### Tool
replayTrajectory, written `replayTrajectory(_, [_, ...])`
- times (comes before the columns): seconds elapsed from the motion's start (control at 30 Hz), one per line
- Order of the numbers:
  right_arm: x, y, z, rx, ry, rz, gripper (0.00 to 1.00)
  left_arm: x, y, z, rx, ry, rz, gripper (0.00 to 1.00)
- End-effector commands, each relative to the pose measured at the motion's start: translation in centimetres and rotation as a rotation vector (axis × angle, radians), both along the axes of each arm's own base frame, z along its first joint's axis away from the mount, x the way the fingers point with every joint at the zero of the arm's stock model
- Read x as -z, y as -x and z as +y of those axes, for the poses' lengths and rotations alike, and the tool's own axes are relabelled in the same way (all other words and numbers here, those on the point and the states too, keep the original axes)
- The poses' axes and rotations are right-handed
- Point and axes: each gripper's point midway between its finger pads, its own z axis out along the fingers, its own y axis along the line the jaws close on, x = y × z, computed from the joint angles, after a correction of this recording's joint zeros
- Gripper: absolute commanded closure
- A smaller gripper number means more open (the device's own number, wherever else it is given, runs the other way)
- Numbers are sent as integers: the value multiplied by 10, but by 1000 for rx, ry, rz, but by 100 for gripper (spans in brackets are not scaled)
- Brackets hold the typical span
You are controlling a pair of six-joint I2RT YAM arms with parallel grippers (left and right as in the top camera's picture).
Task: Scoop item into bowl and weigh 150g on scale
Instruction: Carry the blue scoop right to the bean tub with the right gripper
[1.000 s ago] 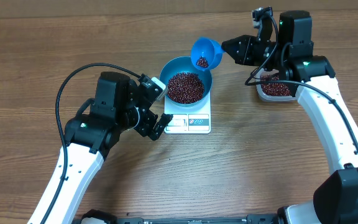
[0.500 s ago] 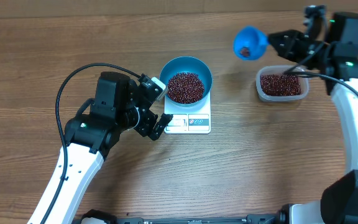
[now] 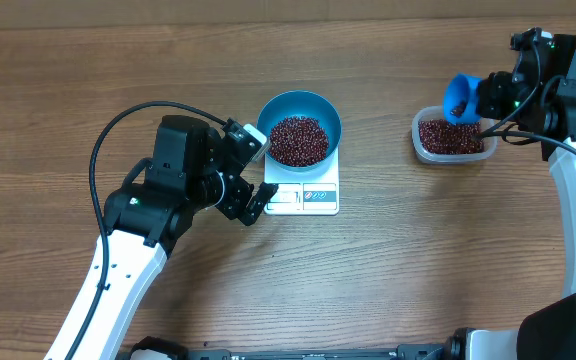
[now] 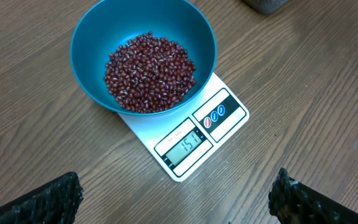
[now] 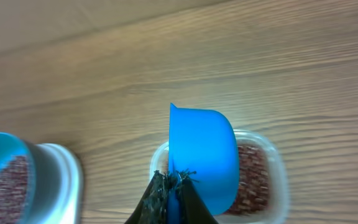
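Swinging away from above the bowl (image 3: 273, 108), the right gripper (image 3: 482, 98) is now carrying the blue scoop (image 3: 459, 97) well to the right of the scale (image 3: 313, 197) and tipping it over the clear tub (image 3: 418, 140) of spare beans, while everything else is staying put. Its fingers are pinching together on the scoop's handle, and the wrist view is showing only the scoop's back, but some beans are still riding inside. The task's beans (image 3: 298, 140) are lying heaped in the bowl, which is sitting on the scale's platform and overhanging it. The display (image 4: 184, 145) is showing digits that look just over the target, so the weighing is probably finishing. The left gripper (image 3: 256, 178) is hovering just left of the scale with its fingers spread wide and holding nothing. Trouble is likeliest from that closeness: a careless descent towards the scale could be nudging the bowl or leaning on the platform, shifting the reading or sliding the overhanging bowl off balance. On the far side of the scale, tipping the scoop while it is hanging near the tub's edge could be sending stray beans onto the table (image 3: 418, 260), and lowering it carelessly could be knocking the light tub. Bringing another scoopful back to the scale would be pushing the weight further past the mark.
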Motion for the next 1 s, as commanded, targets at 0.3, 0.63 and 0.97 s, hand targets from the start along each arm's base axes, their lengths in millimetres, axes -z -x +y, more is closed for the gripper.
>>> replayTrajectory(0.3, [-16,5,-6,-90,467,15,96,4,1,-1,18,2,8,1])
replayTrajectory(0.63, [-24,8,-2,-21,655,39,96,4,1,-1,18,2,8,0])
replayTrajectory(0.97, [-25,2,19,-30,499,-16,96,4,1,-1,18,2,8,1])
